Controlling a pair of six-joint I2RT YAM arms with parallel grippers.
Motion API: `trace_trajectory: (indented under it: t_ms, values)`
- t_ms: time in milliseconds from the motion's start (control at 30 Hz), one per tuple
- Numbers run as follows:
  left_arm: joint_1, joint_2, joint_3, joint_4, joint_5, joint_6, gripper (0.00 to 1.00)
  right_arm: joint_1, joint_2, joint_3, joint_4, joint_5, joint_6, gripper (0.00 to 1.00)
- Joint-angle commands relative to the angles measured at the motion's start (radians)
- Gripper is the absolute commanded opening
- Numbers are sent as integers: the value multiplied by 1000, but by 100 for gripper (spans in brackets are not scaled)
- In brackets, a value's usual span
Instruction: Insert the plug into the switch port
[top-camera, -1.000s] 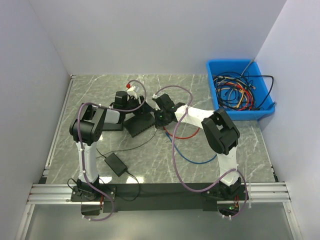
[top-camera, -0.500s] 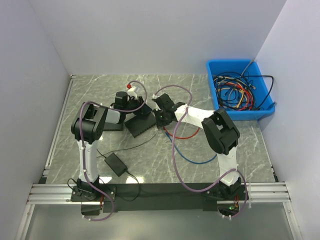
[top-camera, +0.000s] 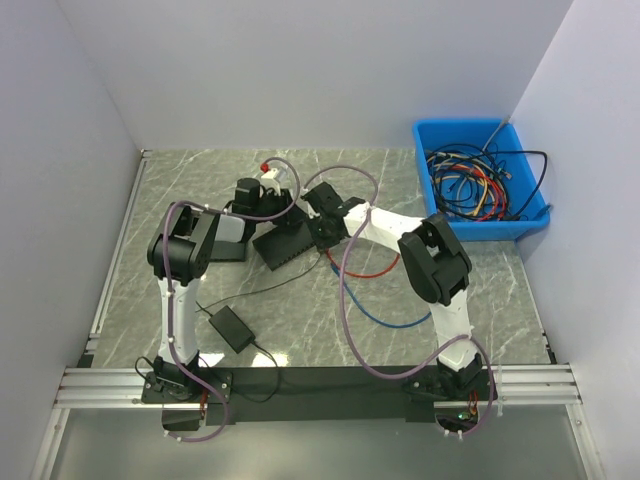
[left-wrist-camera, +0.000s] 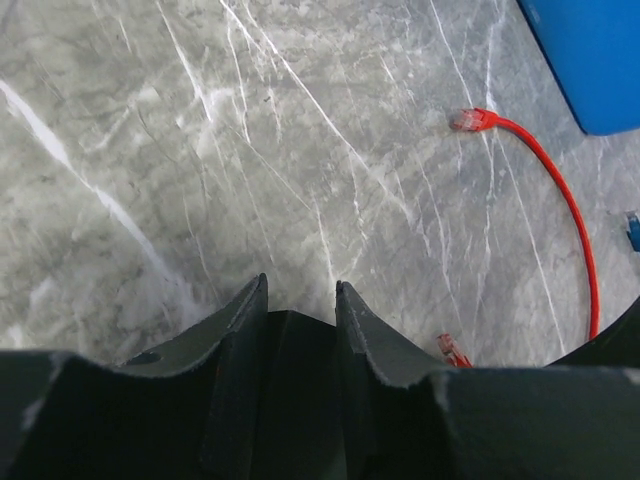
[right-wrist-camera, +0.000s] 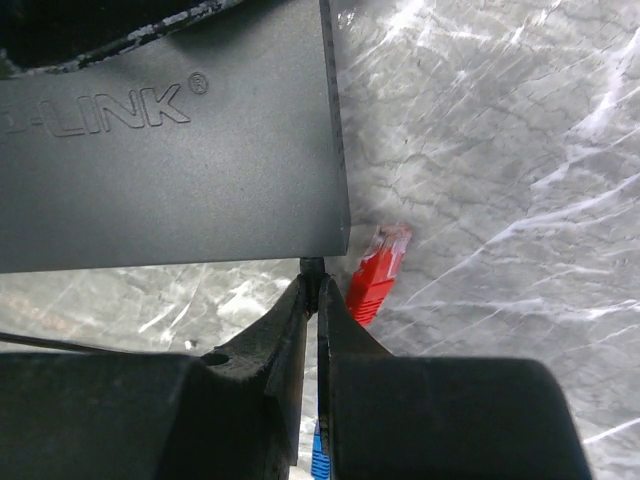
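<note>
**A:** Switch (top-camera: 286, 244) position?

**B:** Mid-table, clamped in my left gripper (left-wrist-camera: 300, 285). I see my right gripper (right-wrist-camera: 312, 285) pinched shut at its corner, holding the black cable's plug. The red plug (right-wrist-camera: 380, 268) lies loose just beside. Advice: keep hold of black plug, align squarely with port.

Bright diffuse overhead light; faint shadows; wrist-view foreground soft.

Only one marking is readable: "-LINK" followed by an ® sign, in raised lettering on the dark top face of the switch (right-wrist-camera: 170, 150), seen in the right wrist view. Its first characters are cut off at the frame's left edge. Nothing else legible.
</note>
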Motion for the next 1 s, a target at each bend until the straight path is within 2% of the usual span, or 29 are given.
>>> trace_trajectory:
  t_ms: [0,200,433,800,967]
  values:
    - [-67,47,-13,-164,85,38,34,-6,41,113,162,74,-29,0]
    - [-87,58,15,-214,71,70,33,-6,32,124,181,68,-43,0]
    - [-102,67,32,-242,77,96,32,-7,-49,72,296,64,-101,0]
    - [-113,68,36,-260,82,119,30,-18,-34,121,354,95,-110,0]
    - [-119,68,42,-266,81,128,29,-24,-69,77,431,77,-130,0]
